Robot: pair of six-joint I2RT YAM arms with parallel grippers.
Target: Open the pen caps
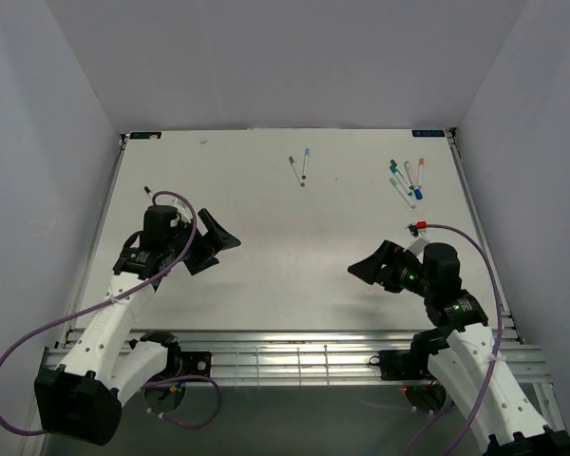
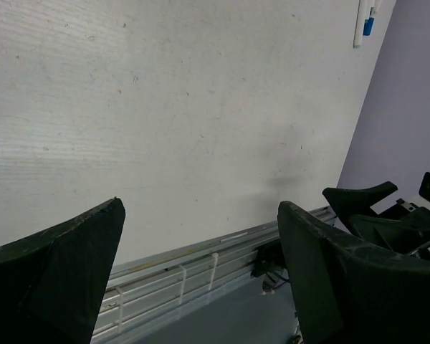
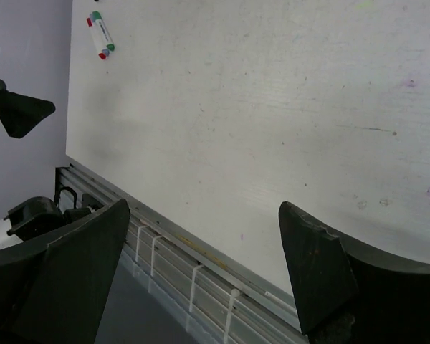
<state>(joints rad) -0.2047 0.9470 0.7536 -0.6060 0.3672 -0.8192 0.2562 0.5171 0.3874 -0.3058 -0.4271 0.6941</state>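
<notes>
Two white pens [image 1: 298, 167] lie side by side at the back middle of the table. Several pens with green, teal, blue and orange caps [image 1: 408, 180] lie in a cluster at the back right. A red cable plug sits just behind my right arm. A dark-tipped pen [image 1: 151, 195] lies behind my left arm. My left gripper [image 1: 220, 250] is open and empty, far from any pen. My right gripper [image 1: 363, 275] is open and empty. The left wrist view shows open jaws [image 2: 201, 208] and a blue-capped pen [image 2: 365, 21] far off. The right wrist view shows open jaws [image 3: 204, 206] and two pens, one marked red and one green [image 3: 100, 34], far off.
The white table [image 1: 285, 237] is enclosed by grey walls at the back and both sides. An aluminium rail [image 1: 285, 356] runs along its near edge. Purple cables [image 1: 38, 342] loop from both arms. The two grippers face each other across the table's middle.
</notes>
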